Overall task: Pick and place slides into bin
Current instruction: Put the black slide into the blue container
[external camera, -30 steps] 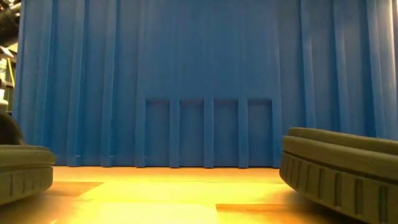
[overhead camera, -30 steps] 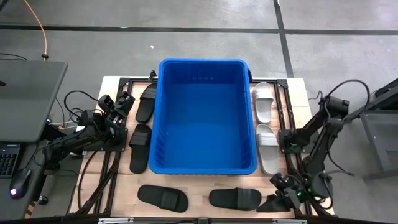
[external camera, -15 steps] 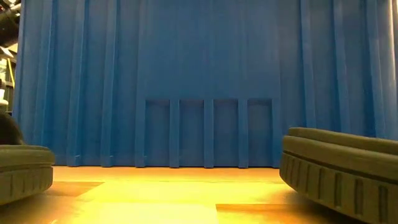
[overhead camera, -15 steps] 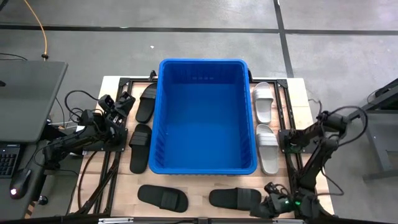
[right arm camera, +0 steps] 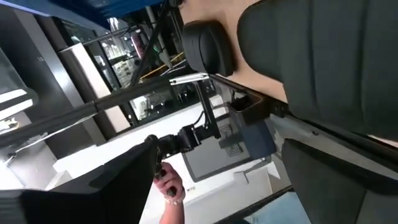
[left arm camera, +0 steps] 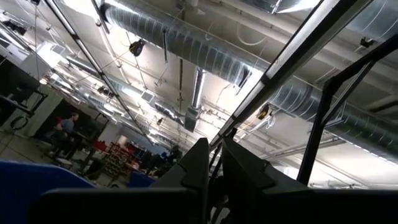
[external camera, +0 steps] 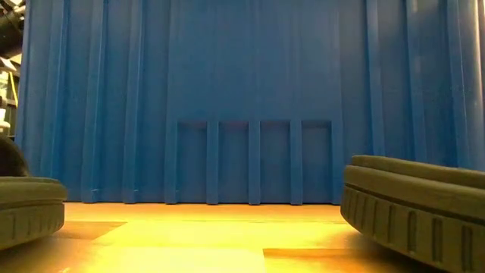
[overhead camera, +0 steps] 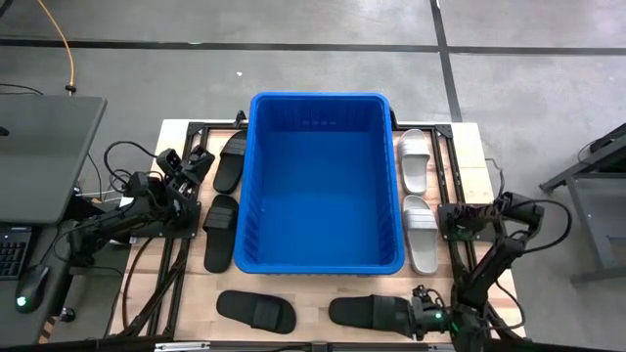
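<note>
Task not begun: the bin holds no slides.
Left tool, fingers narrow and holding nothing, waits beside two black slides; two black lie near, two grey right; right tool, wide, reaches the near-right black slide.

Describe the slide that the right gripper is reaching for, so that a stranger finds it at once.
Start at the big blue bin. Two black slides lie crosswise along the table's near edge below it. The target slide is the right-hand one, and only it has the open right gripper at its end.
</note>
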Robot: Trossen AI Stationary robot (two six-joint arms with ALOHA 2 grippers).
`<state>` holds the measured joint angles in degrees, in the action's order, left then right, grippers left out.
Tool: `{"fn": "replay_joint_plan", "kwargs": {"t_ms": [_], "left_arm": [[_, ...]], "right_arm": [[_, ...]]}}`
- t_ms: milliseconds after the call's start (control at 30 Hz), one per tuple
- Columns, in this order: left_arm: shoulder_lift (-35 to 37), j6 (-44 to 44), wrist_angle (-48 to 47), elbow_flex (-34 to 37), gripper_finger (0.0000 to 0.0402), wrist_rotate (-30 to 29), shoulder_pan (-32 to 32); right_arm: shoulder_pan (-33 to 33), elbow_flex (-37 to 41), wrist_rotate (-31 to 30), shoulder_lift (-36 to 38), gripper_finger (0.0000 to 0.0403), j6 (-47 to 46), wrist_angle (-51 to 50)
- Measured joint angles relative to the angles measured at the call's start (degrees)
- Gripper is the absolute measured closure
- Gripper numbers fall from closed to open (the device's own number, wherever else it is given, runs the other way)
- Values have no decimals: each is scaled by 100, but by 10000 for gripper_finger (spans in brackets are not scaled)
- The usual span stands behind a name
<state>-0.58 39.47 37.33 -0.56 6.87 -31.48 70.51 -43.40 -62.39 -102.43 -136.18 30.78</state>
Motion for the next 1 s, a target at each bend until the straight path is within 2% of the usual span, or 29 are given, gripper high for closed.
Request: {"fn": "replay_joint_plan", "kwargs": {"t_ms": [367, 567, 867, 1000], "left_arm": [[0, -3, -322, -2, 364, 146, 0], [0, 156, -330, -1, 364, 163, 0], [0, 303, -317, -2, 364, 271, 1], [0, 303, -327, -2, 364, 269, -1]], "right_arm": [[232, 98, -2, 9, 68, -337, -333], [205, 127, 698, 9, 68, -494, -983], [266, 125, 493, 10, 68, -325, -1484], [32, 126, 973, 9, 68, -295, -1884]]}}
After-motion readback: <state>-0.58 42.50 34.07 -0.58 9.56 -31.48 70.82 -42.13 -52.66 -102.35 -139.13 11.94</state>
